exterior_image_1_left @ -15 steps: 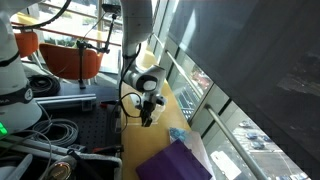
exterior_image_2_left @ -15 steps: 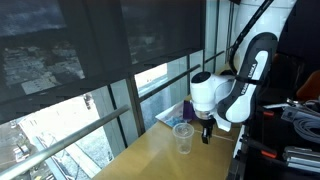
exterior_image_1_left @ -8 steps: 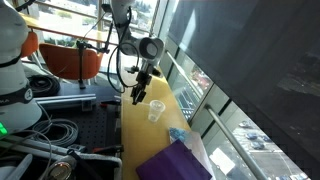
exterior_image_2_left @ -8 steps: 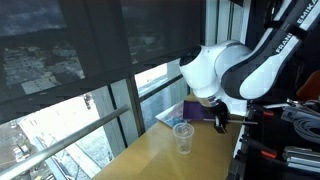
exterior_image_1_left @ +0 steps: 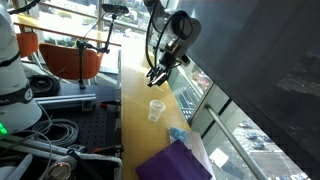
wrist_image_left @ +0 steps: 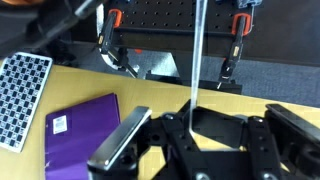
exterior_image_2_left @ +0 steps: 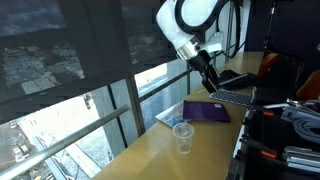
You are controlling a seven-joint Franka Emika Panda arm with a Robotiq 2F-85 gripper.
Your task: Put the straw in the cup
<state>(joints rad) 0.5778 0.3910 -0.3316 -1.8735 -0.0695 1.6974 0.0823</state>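
A clear plastic cup (exterior_image_1_left: pixel 156 109) stands upright on the wooden table (exterior_image_1_left: pixel 135 120); it also shows in an exterior view (exterior_image_2_left: pixel 183 137). My gripper (exterior_image_1_left: pixel 160 72) (exterior_image_2_left: pixel 207 68) hangs high above the table, up and to the side of the cup. In the wrist view the gripper (wrist_image_left: pixel 192 125) is shut on a thin clear straw (wrist_image_left: pixel 197 50), which stands out straight from the jaws. The cup is out of the wrist view. The straw is thin but can be made out in one exterior view.
A purple book (exterior_image_2_left: pixel 207 110) lies on the table beyond the cup, also in the wrist view (wrist_image_left: pixel 80 130). A flat black-and-white checkered sheet (exterior_image_2_left: pixel 235 95) sits behind it. A small blue object (exterior_image_1_left: pixel 177 133) lies by the window edge. Window rails run along the table.
The arm has risen from low beside the cup to high above the table. The gripper stays shut on the straw.
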